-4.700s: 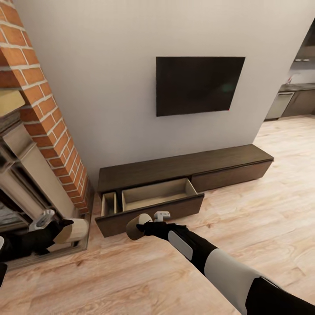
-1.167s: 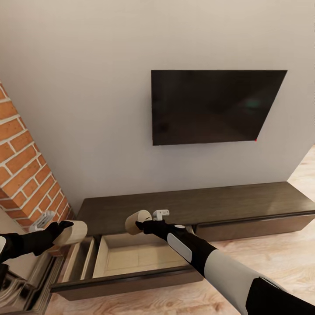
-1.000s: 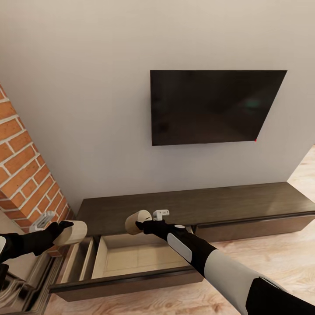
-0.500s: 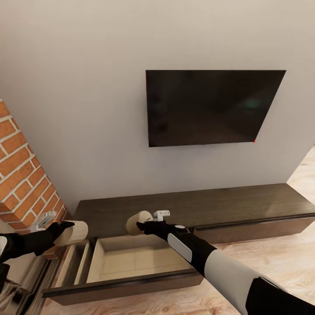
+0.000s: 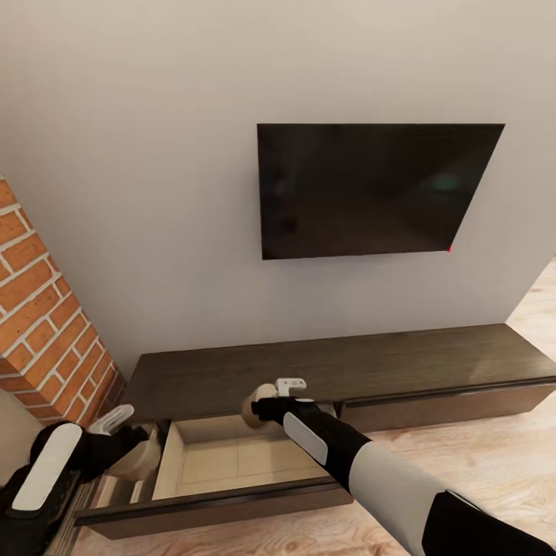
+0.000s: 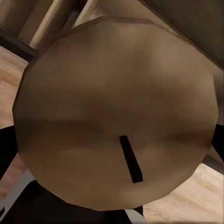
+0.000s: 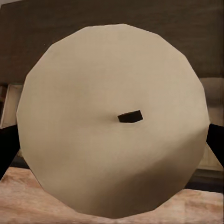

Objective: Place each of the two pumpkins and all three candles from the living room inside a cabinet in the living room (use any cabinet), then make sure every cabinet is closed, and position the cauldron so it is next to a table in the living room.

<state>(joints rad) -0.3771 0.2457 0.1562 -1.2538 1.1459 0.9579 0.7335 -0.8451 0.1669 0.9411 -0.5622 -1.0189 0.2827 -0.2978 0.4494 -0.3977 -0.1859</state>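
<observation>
The cabinet (image 5: pixel 332 363) is a long low dark unit against the wall, and its left drawer (image 5: pixel 232 455) is pulled out, showing a pale beige inside. My right gripper (image 5: pixel 265 403) is shut on a beige candle (image 5: pixel 253 407) held over the back edge of that drawer. My left gripper (image 5: pixel 127 446) is shut on a second candle (image 5: pixel 140 462), low over the drawer's narrow left compartment. The left wrist view looks onto that candle's flat top (image 6: pixel 116 116) and wick, and the right wrist view onto the other candle's top (image 7: pixel 112 121). Pumpkins, cauldron and table are out of view.
A black TV (image 5: pixel 378 189) hangs on the wall above the cabinet. A brick fireplace column (image 5: pixel 38 324) stands at the left. The cabinet's right drawer front (image 5: pixel 448 401) is closed. Light wood floor (image 5: pixel 494 455) lies in front.
The view has come closer to the cabinet. In the last half second my left arm dropped with its candle toward the drawer's left compartment, and my right hand moved slightly down and right.
</observation>
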